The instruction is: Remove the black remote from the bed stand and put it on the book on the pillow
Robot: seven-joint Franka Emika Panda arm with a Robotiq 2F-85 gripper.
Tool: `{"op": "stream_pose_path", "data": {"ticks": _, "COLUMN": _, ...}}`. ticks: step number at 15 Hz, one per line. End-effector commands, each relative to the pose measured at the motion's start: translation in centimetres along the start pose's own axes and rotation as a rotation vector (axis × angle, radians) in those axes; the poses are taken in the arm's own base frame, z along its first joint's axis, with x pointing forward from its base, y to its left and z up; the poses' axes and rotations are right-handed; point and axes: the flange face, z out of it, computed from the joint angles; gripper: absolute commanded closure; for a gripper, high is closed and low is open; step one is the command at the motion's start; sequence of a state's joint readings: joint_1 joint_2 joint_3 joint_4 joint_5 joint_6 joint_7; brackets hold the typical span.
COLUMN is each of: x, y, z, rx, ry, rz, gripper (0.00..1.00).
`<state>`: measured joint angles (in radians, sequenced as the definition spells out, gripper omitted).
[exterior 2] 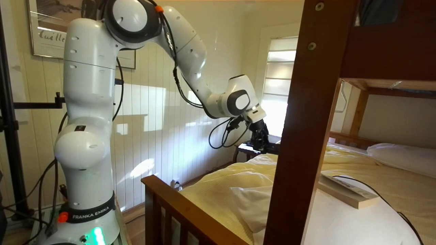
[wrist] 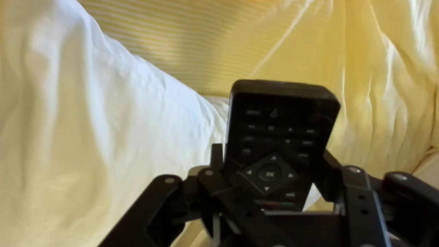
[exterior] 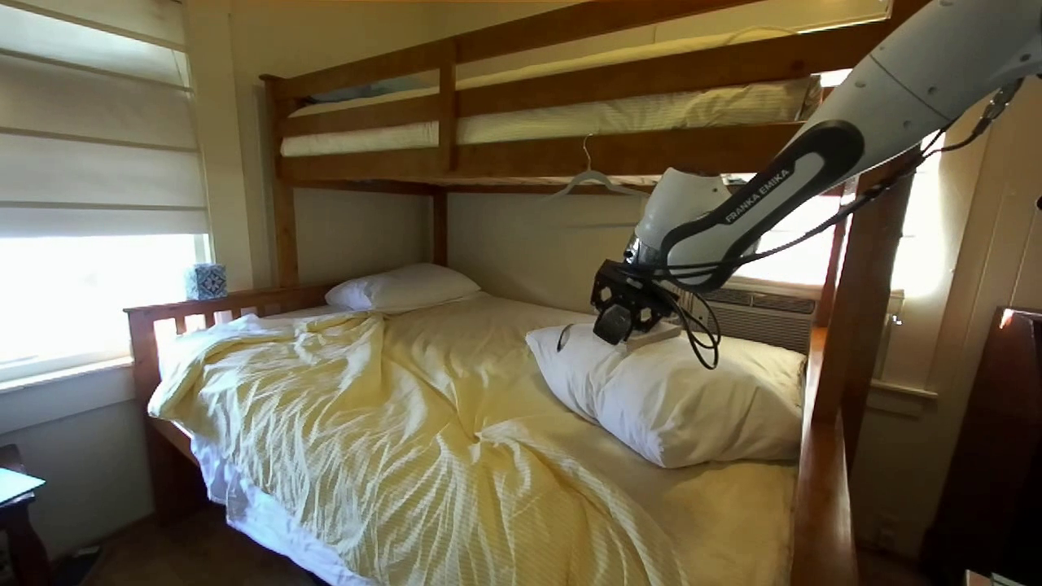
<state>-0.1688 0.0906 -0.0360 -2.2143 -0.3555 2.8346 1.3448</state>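
Wrist view: pinching the black remote (wrist: 281, 137) by its two long sides in the gripper (wrist: 274, 164), between jaws pressed in from left and right. Showing keys to the camera, among them a diamond-shaped arrow pad marked OK, plus rows of smaller labels too blurred to read in full. Looking past the remote onto white fabric (wrist: 103, 144) on the left and yellow bedding (wrist: 205, 44) higher up.

Seen in an exterior view, hanging in the air above the bed (exterior 2: 199, 213) at the end of the white arm (exterior 2: 190, 47), close against the outline of a wooden bed post (exterior 2: 305, 136). Held well apart from the book (exterior 2: 347, 196), found on the far side of that post in the picture. Can make out the book lying flat on the large plump white pillow (exterior 2: 361, 224), with a thin dark cord (exterior 2: 404, 217) near it, curving away over the pillow.

Taking in, in an exterior view, the smaller flatter white pillow (exterior: 407, 286) at the far end, a blue-and-white patterned box (exterior: 206, 281) on the end frame and a coat hanger (exterior: 594, 177) against the upper bunk (exterior: 521, 159). Covering part of the book there with the gripper; cannot tell dark gripper from dark remote.
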Motion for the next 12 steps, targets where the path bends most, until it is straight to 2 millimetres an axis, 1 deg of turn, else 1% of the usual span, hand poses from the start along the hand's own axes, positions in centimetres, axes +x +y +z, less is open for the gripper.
{"op": "stream_pose_path", "data": {"ticks": 1, "x": 1.3, "y": -0.8, "z": 0.5, "rx": -0.016, "ry": 0.037, "rz": 0.02, "gripper": 0.38}}
{"op": "stream_pose_path", "data": {"ticks": 2, "x": 2.2, "y": -1.6, "z": 1.2, "rx": -0.031, "ry": 0.063, "rz": 0.037, "gripper": 0.38}}
{"op": "stream_pose_path", "data": {"ticks": 4, "x": 2.4, "y": -2.6, "z": 2.2, "rx": -0.038, "ry": 0.074, "rz": 0.047, "gripper": 0.38}}
{"op": "stream_pose_path", "data": {"ticks": 5, "x": 2.1, "y": -2.7, "z": 2.4, "rx": -0.03, "ry": 0.079, "rz": 0.077, "gripper": 0.63}}
{"op": "stream_pose_path", "data": {"ticks": 6, "x": 2.4, "y": -3.1, "z": 2.6, "rx": -0.019, "ry": 0.091, "rz": 0.128, "gripper": 0.63}}
{"op": "stream_pose_path", "data": {"ticks": 8, "x": 3.5, "y": -4.2, "z": 2.9, "rx": 0.015, "ry": 0.103, "rz": 0.241, "gripper": 0.63}}
{"op": "stream_pose_path", "data": {"ticks": 9, "x": 4.6, "y": -4.7, "z": 3.0, "rx": 0.023, "ry": 0.115, "rz": 0.296, "gripper": 0.63}}
{"op": "stream_pose_path", "data": {"ticks": 11, "x": 6.7, "y": -5.4, "z": 4.4, "rx": 0.034, "ry": 0.156, "rz": 0.387, "gripper": 0.63}}
{"op": "stream_pose_path", "data": {"ticks": 12, "x": 7.6, "y": -5.8, "z": 4.8, "rx": 0.046, "ry": 0.183, "rz": 0.42, "gripper": 0.63}}
